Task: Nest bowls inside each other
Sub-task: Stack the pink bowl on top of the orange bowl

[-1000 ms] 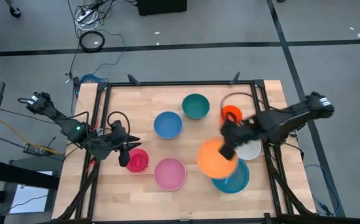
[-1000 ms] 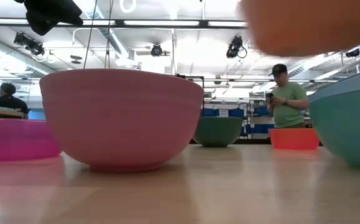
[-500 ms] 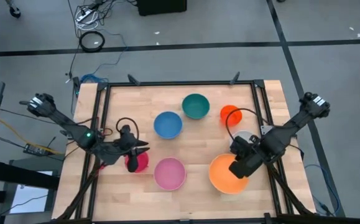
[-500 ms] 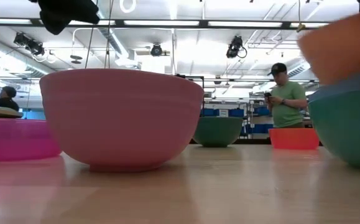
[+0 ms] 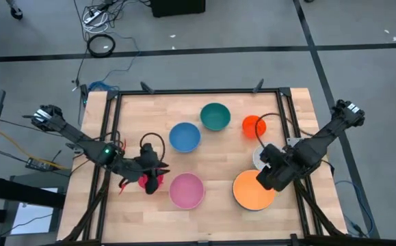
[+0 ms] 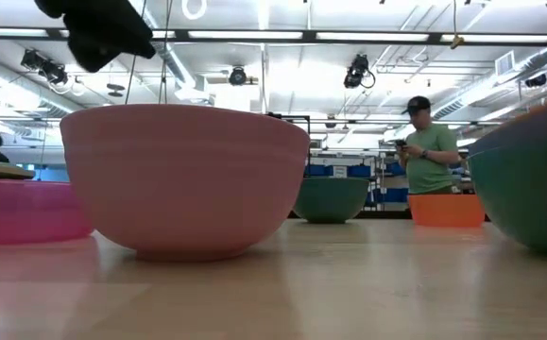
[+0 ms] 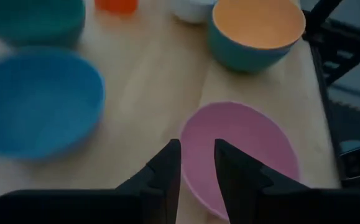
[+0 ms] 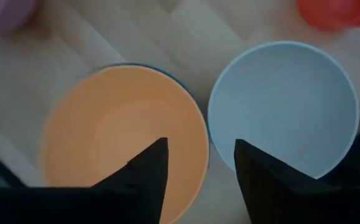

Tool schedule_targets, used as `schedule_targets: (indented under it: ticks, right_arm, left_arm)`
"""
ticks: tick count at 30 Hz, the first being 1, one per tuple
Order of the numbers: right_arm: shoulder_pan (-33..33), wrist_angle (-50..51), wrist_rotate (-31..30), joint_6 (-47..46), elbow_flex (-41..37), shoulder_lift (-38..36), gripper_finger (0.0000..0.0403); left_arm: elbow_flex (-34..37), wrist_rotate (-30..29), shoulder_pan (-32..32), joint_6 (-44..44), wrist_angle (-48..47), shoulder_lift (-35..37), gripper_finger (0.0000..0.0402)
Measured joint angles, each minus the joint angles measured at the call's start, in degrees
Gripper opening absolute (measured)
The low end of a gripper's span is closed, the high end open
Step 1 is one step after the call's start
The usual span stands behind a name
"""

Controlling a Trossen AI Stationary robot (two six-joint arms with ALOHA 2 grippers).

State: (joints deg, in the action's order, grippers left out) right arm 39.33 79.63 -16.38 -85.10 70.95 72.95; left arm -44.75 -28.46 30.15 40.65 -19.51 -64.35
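Pink bowl (image 6: 185, 179) front; magenta bowl (image 6: 23, 210) beside; person (image 6: 428, 151) behind.

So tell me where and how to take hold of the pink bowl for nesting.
Grip the pink bowl by its rim, coming straight down from above, one finger inside the wall and one outside. It sits upright, mouth up and empty, and its thin rim is the only narrow part; the body looks too wide to span. The left tool, open, hovers beside it, so the rim arc nearest that tool seems handiest.
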Motion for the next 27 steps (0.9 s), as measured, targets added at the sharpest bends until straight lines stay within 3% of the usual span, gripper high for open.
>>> schedule_targets:
  ticks: [8, 19, 27]
  right_arm:
    - [3.3, 0.0, -9.1, 1.1, 0.0, -2.8, 0.0167]
    - [7.3, -1.8, -24.4, 10.6, 0.0, -2.8, 0.0166]
    - [7.7, -1.8, -26.3, 11.7, 0.0, -2.8, 0.0166]
  left_arm:
    - [0.0, 5.5, 0.4, 10.3, 4.1, -6.3, 0.0106]
    - [-5.7, 6.3, -0.1, 12.3, 0.9, -18.7, 0.0106]
    - [-11.8, 6.2, -1.5, 12.3, -7.9, -25.9, 0.0106]
